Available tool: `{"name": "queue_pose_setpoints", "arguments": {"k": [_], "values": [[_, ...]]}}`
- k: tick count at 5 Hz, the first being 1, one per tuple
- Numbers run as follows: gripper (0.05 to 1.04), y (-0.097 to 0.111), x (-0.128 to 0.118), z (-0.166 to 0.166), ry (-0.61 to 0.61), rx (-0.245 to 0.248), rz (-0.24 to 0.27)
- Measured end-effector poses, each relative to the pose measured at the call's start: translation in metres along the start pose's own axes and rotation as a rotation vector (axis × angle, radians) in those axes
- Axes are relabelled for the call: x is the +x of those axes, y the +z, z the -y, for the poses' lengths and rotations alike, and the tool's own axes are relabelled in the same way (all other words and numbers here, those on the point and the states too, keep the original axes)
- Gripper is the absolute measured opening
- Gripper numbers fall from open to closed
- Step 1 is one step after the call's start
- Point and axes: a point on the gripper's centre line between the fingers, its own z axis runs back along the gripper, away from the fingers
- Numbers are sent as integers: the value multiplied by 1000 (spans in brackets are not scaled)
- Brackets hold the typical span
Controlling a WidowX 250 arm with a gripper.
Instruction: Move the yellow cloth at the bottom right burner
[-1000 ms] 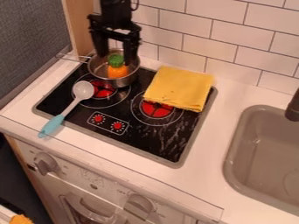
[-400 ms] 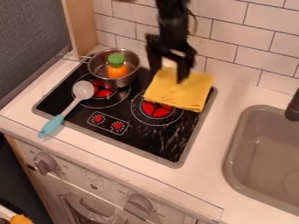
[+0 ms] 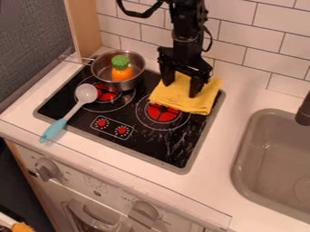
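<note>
A grey sink sits right of the black stovetop. Over the stovetop's back right, the end effector hangs with its fingers apart, tips down at the yellow cloth — that lies on the stovetop's back right. At the stovetop's back left stands a metal pot; a blue-handled spoon crosses the stovetop's left — and an orange, green-topped bottle is at its back left, in the pot.

Soft light brightens the counter, and glare (rather streaky) marks the stovetop.
</note>
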Motion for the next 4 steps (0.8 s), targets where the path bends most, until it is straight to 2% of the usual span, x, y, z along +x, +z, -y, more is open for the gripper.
{"name": "queue_pose_setpoints", "arguments": {"k": [2, 3, 4], "values": [[997, -1, -19, 4, -3, -5, -16], [999, 3, -45, 8, -43, -4, -27], [999, 10, -90, 16, -102, -11, -41]]}}
